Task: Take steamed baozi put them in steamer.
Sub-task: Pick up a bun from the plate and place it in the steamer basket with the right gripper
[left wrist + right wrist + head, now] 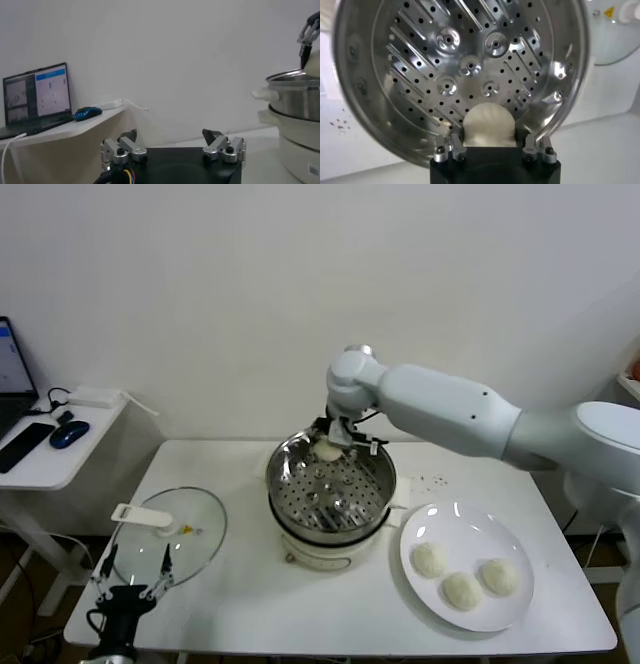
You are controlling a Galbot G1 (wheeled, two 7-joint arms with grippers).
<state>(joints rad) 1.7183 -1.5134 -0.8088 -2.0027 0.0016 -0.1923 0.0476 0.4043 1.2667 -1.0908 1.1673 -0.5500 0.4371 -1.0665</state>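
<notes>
White table (250, 604) by a blank wall. Right gripper (338, 446) hangs over the steamer (332, 494) rim at 12 o'clock, clamped on one bun (488, 126). 3 more buns (462, 588) on plate (430, 529) at 4 o'clock. Left gripper (174, 150) idle at 8 o'clock, fingers spread.

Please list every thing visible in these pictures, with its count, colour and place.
steamed baozi: four, off-white; three on the plate, one held over the steamer
steamer: one, shiny steel on cream base, table centre
plate: one, white, right of steamer
glass lid: one, clear with white handle, left of steamer
table: one, white
laptop: one, dark, side desk
mouse: one, blue, side desk
right gripper: jaws shut on a baozi, above steamer's far rim
left gripper: jaws open, idle by table's near left edge
</notes>
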